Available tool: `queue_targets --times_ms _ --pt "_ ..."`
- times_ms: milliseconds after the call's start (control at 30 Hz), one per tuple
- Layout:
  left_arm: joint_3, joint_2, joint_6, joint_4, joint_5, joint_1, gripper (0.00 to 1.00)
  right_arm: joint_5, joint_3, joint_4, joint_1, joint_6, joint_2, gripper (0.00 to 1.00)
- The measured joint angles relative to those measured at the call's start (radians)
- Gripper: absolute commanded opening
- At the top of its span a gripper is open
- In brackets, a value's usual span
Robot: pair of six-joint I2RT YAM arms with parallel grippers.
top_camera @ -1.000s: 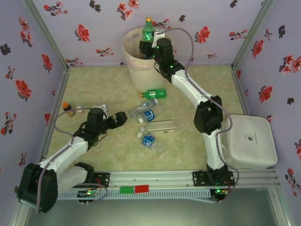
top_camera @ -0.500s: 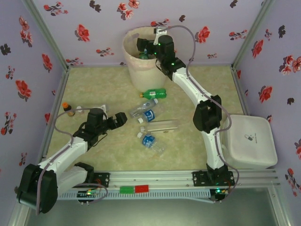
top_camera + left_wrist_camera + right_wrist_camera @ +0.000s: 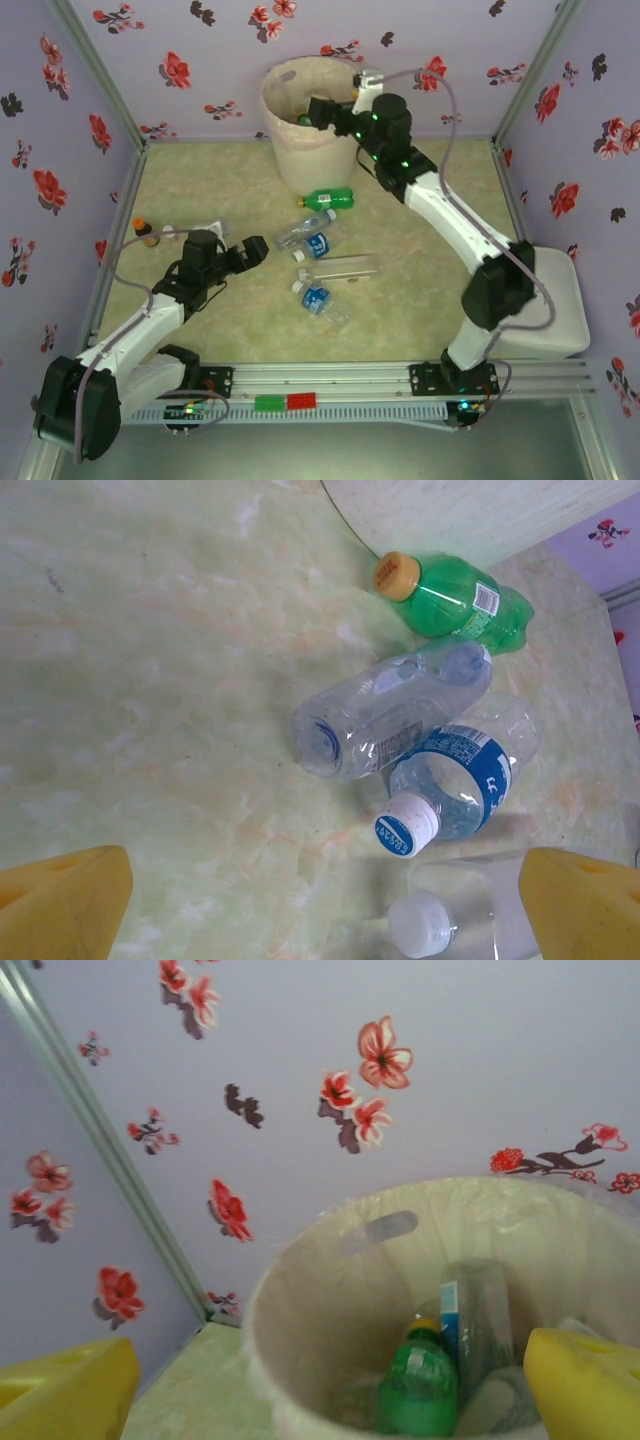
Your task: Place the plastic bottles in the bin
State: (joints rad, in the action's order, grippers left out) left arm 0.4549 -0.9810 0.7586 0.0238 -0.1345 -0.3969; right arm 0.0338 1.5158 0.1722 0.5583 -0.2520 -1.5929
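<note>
The right claw (image 3: 318, 112) hung over the mouth of the bin (image 3: 290, 160), its yellow fingers (image 3: 66, 1390) spread wide with nothing between them. Just below and ahead of it, inside the bin, a green yellow-capped bottle (image 3: 418, 1392) stood neck up against a clear labelled bottle (image 3: 478, 1325).

The left claw (image 3: 252, 250) sat low over the table (image 3: 200, 180), also wide open and empty. Nearest, just inside its right finger, lay a clear white-capped bottle (image 3: 440, 925). Just beyond that was a blue-labelled bottle (image 3: 462, 780), its cap pointing back toward the claw. It touched a clear bottle (image 3: 390, 715) that lay across in front of it. Farthest ahead of this claw, a green bottle on the table (image 3: 455, 600) rested beside the foot of the bin. Off to the claw's right, nearer the arm bases, lay a second blue-labelled bottle (image 3: 320, 300). On its left, near the side wall, stood a small amber bottle (image 3: 146, 232) with an orange cap.
</note>
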Motion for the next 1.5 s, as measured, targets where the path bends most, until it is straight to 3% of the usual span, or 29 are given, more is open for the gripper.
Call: queue_targets --times_ms 300,633,967,1500 --pt "0.002 -0.054 0.045 0.047 0.020 -0.007 0.99 -0.001 -0.433 -0.097 0.149 0.011 0.306 1.00" --pt "0.057 -0.204 0.105 0.118 0.022 -0.048 1.00 -0.095 -0.692 -0.297 0.464 -0.120 0.373 1.00" --pt "0.094 -0.300 0.155 0.182 0.022 -0.103 1.00 -0.163 -0.684 -0.476 0.640 -0.188 0.265 0.99" --pt "0.113 -0.331 0.157 0.201 0.022 -0.127 1.00 -0.269 -0.547 -0.763 0.658 -0.080 0.012 0.82"
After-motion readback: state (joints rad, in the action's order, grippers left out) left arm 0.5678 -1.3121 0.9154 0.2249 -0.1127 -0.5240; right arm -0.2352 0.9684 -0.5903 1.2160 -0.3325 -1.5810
